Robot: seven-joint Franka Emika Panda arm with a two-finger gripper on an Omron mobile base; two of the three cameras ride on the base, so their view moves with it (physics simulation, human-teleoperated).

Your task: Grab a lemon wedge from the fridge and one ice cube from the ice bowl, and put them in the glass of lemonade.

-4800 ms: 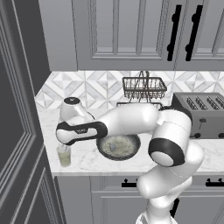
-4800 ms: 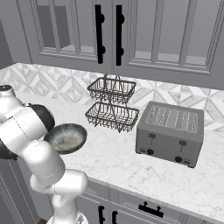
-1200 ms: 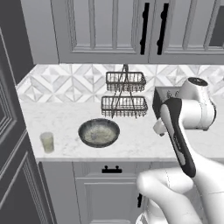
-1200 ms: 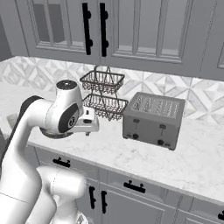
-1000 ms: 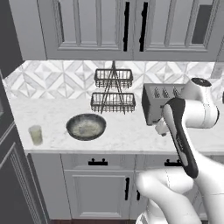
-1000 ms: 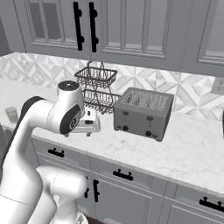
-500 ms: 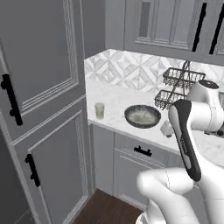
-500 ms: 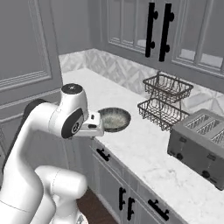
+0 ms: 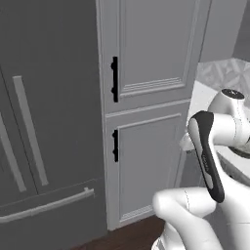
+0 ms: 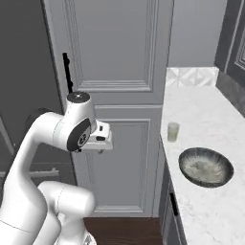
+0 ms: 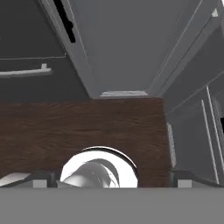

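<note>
The fridge [image 9: 44, 97] stands at the left, dark grey and flat-fronted, with its doors shut and pale bar handles [image 9: 27, 132] on them. The lemon wedge is hidden. On the counter at the right stands the glass of lemonade [image 10: 172, 131], and the ice bowl [image 10: 206, 166] sits nearer on the same counter. My gripper [image 10: 99, 148] hangs in front of the panelled cabinet, pointing down at the floor, well left of the glass. It is open and empty, and its fingertips [image 11: 42, 183] stand wide apart in the hand view. The fridge's lower drawer [image 11: 26, 74] shows at the upper left there.
A tall panelled grey cabinet [image 9: 146, 97] with black handles [image 9: 114, 78] stands between fridge and counter [image 10: 201, 105]. Dark wood floor [image 11: 87, 127] lies below the hand. Base cabinets [image 10: 165, 210] run under the counter.
The whole picture has shifted: the base has swung left, from facing the counter to facing the tall cabinet and fridge. The arm stays folded, and the gripper stays open.
</note>
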